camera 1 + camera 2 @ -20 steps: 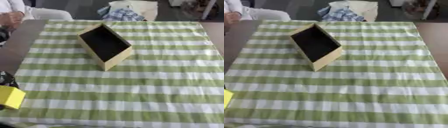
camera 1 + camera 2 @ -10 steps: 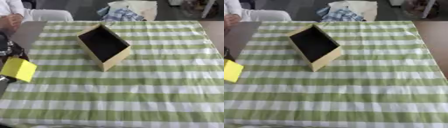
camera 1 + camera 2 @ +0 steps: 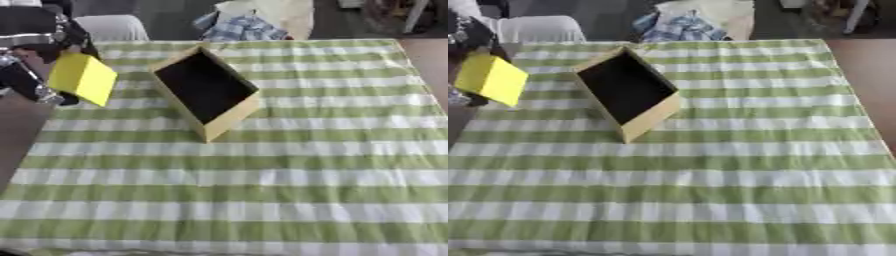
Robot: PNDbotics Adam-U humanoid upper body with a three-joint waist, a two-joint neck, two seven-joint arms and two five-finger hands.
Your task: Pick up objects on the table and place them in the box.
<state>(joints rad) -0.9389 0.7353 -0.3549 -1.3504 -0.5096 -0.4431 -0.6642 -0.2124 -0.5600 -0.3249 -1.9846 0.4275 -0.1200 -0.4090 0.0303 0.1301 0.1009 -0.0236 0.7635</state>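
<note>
1. Nearest the camera, it's all green-and-white checked tablecloth [image 3: 262,200], striped bands running across the table with nothing lying on this front stretch.
2. Moving up to the middle, here's the box [image 3: 206,92]: tan cardboard walls, dark inside, open at the top, sitting askew on the cloth with one corner pointing toward the camera.
3. Over at the left edge, level with the box, the yellow block [image 3: 82,79] is up in the air! It's a flat, bright yellow slab, tilted, hanging over the left border of the cloth and just beside the box's left wall, not touching it.
4. The left hand [image 3: 39,45] has it, black with silver parts, coming in from the upper left corner. It's gripping the block from its left side; the fingers themselves are too blurred to make out one by one, but the block hangs from that hand.
5. The right hand doesn't show in either view.
6. Bare brown table [image 3: 17,130] peeks out left of the cloth, below the block.
7. At the far edge, beyond the table, there's a heap of blue-checked fabric [image 3: 241,27] with something pale and cream-coloured behind it, and a white shape [image 3: 540,29] at the far left.
</note>
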